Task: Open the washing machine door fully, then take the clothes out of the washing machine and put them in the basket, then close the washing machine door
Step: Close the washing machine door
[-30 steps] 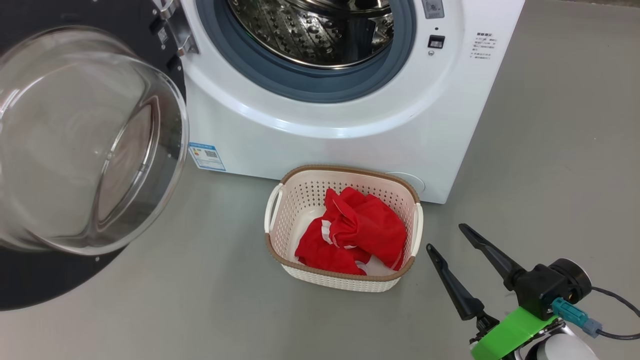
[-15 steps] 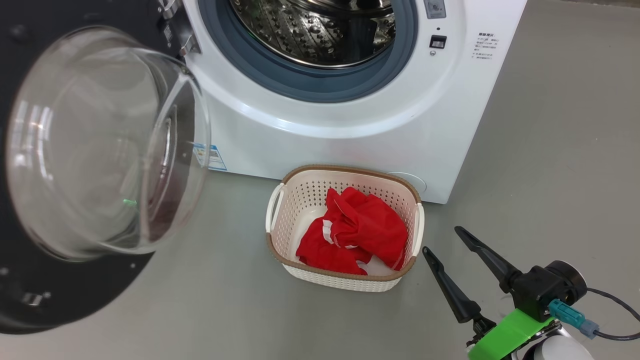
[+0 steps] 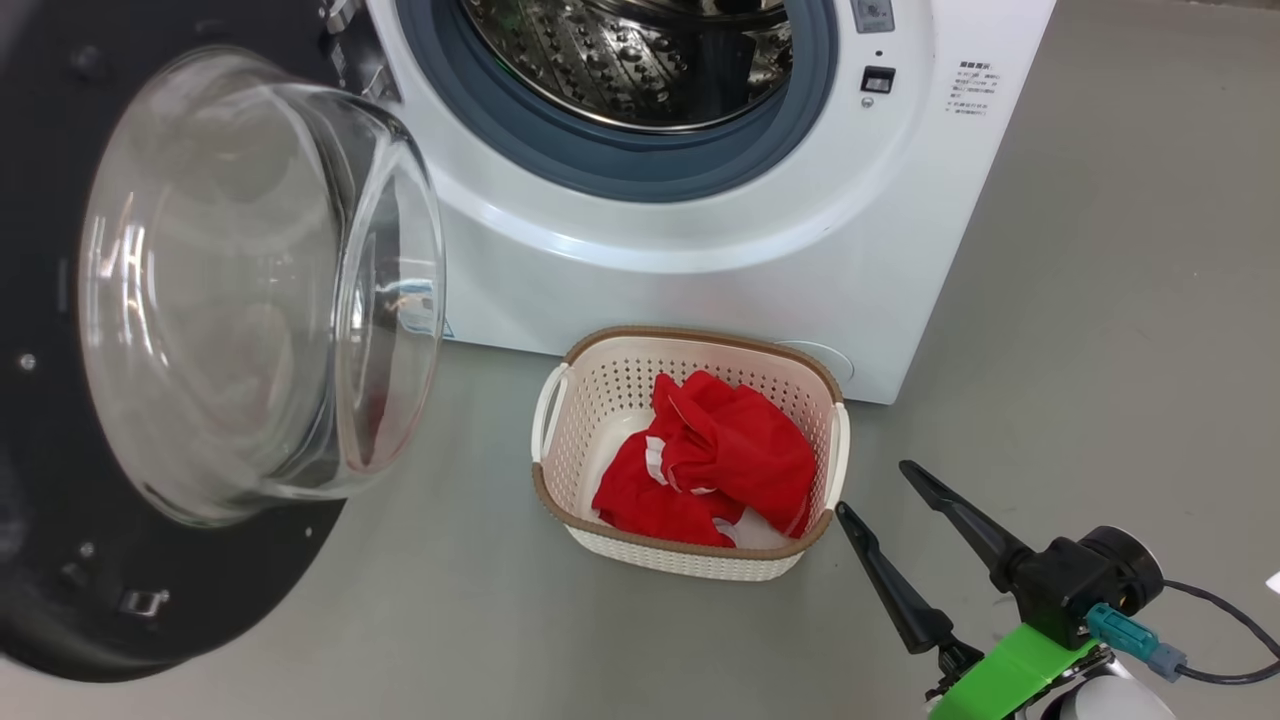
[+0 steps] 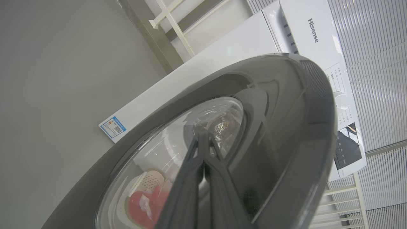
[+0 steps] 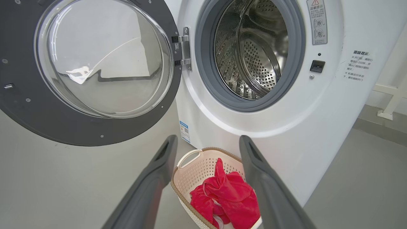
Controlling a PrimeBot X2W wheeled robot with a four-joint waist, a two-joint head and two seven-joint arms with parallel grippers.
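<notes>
Top of the washing machine is cut off by the head view's upper edge, so just the lower arc of the drum is on show there. The washing machine door runs off the left edge. The blue label sits behind the door's glass bowl in this view, too warped to read.

Over to the left wrist view: the left tool has its two fingers pressed together, nothing between them, tips right up at the outer face of the door. Touching or just shy, I cannot tell. Through the glass there's a blurred smear of cream and red, and the label peeks out beside the rim.

Right arm is mostly lost below the frame, but the right tool is plain enough: fingers spread wide, holding nothing, well above the floor, just right of the basket and apart from it.

Containers now. The basket stands on the floor close in front of the machine, and the clothes lie bunched inside it, red with white trim, toward its right side. The door stands open on its left-side hinge, and the part of the drum on view is bare perforated steel.
</notes>
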